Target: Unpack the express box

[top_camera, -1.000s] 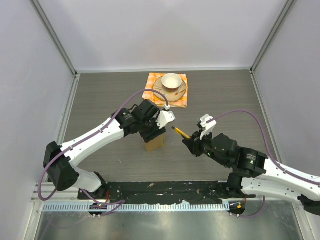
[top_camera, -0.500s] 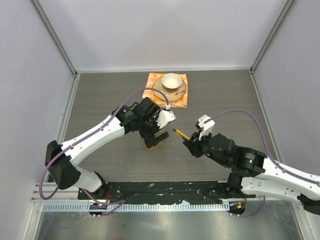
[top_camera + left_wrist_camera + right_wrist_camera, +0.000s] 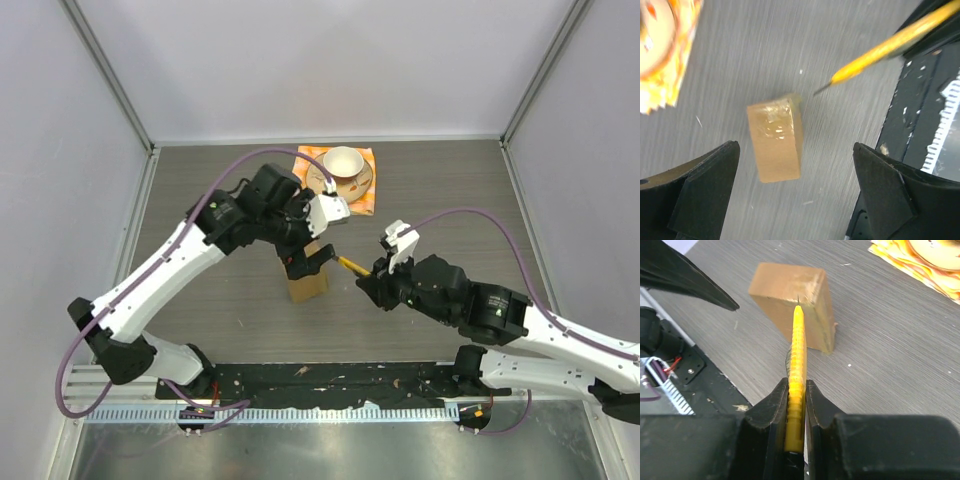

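Observation:
The express box (image 3: 308, 286) is a small brown cardboard box with clear tape on top, standing on the table. It also shows in the left wrist view (image 3: 775, 138) and the right wrist view (image 3: 792, 302). My left gripper (image 3: 308, 256) hangs open above the box, apart from it, its dark fingers (image 3: 705, 185) wide on either side. My right gripper (image 3: 368, 283) is shut on a yellow utility knife (image 3: 797, 360). The knife (image 3: 351, 265) points left, and its thin blade tip is in the air, short of the box.
An orange checkered cloth (image 3: 366, 196) with a saucer (image 3: 362, 180) and a cup (image 3: 343, 161) lies at the back of the table, behind the left arm. The black base rail (image 3: 330, 378) runs along the near edge.
My left gripper has lifted off the box and risen, its arm swinging back. My right gripper has barely moved.

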You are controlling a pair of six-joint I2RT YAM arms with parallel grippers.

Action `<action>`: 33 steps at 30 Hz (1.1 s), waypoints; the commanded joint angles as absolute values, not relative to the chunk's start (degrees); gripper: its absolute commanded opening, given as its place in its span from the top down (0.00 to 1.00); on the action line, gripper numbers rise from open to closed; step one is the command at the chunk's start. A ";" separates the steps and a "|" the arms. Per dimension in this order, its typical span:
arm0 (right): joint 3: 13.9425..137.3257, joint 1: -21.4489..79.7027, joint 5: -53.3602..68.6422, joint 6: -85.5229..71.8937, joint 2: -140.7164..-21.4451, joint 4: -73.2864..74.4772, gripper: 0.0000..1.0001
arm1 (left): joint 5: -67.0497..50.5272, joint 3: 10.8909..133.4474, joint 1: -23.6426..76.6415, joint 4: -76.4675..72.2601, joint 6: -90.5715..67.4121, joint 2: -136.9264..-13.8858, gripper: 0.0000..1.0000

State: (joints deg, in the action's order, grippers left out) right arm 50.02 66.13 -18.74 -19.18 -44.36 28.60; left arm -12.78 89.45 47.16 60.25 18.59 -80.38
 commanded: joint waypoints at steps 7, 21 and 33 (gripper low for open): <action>61.69 65.92 -1.24 -16.79 -51.32 25.05 0.99 | -36.28 93.69 45.79 68.37 34.28 -70.58 0.00; 67.59 66.00 5.01 -14.59 -54.32 28.04 0.99 | -40.52 92.90 45.70 71.46 34.54 -72.33 0.33; 69.70 65.92 3.43 -12.22 -54.40 29.36 0.99 | -43.68 92.55 45.70 72.07 34.28 -72.51 1.00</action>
